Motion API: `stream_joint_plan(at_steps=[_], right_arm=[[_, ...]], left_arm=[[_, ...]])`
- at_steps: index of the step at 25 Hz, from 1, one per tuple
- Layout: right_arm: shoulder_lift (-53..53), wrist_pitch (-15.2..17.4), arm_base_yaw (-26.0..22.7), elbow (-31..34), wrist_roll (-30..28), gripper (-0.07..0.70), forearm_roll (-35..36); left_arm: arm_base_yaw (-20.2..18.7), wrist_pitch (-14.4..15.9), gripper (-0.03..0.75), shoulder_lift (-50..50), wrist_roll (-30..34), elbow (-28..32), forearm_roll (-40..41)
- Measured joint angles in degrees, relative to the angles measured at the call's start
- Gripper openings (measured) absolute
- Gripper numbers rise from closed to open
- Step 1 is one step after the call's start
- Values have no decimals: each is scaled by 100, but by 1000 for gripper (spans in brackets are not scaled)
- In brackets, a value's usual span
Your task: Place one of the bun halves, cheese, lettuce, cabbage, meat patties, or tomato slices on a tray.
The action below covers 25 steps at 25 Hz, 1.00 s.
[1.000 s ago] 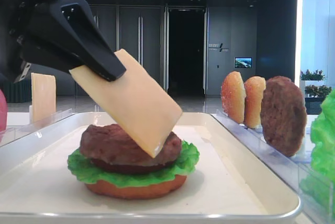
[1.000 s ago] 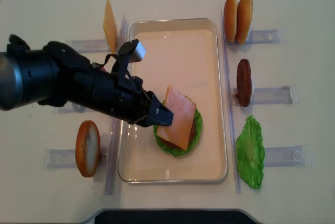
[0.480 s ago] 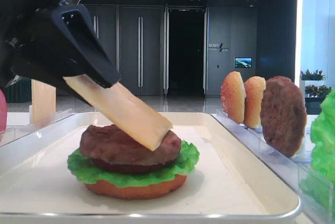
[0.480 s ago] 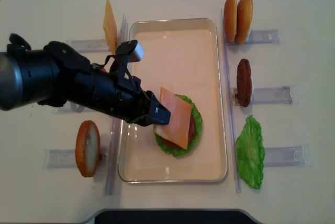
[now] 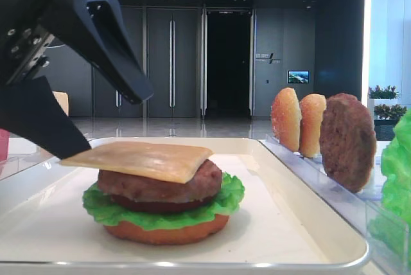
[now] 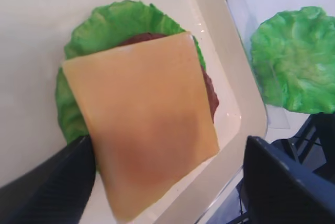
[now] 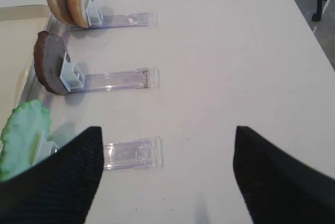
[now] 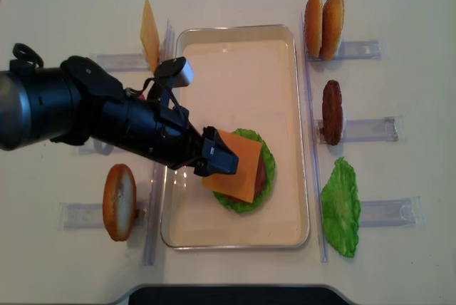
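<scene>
On the white tray (image 8: 242,41) stands a stack: a bun half (image 5: 167,231), lettuce (image 5: 221,201), a meat patty (image 5: 160,188) and, on top, a cheese slice (image 5: 144,159) lying flat. My left gripper (image 5: 110,124) is open at the stack's left side. One finger is above the cheese's left edge and the other is below it. From the left wrist, the cheese (image 6: 141,119) fills the gap between the wide-apart fingers (image 6: 47,187). My right gripper (image 7: 167,130) is open over bare table with nothing between its fingers.
Clear racks flank the tray. Right of it stand two bun halves (image 8: 324,26), a patty (image 8: 332,111) and a lettuce leaf (image 8: 340,207). Left of it are a cheese slice (image 8: 149,34) and a bun half (image 8: 119,202). The lettuce's rack (image 7: 133,153) lies by my right gripper.
The left gripper has opened. The cheese slice, held tilted a second ago, has dropped flat onto the patty.
</scene>
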Motion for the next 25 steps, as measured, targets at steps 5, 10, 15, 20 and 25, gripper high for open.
stream_joint_plan(at_steps=[5, 10, 15, 20, 25], right_arm=[[0, 0, 0, 0, 0, 523, 0], [0, 0, 0, 0, 0, 523, 0], [0, 0, 0, 0, 0, 523, 0], [0, 0, 0, 0, 0, 523, 0], [0, 0, 0, 0, 0, 523, 0]], left_arm=[[0, 27, 692, 0, -912, -107, 843], [0, 359, 692, 0, -1852, -580, 1889], [0, 804, 692, 0, -2756, -1367, 2969], [93, 1219, 692, 0, -3561, -2214, 4187], [521, 1739, 692, 0, -4260, -2888, 5189]])
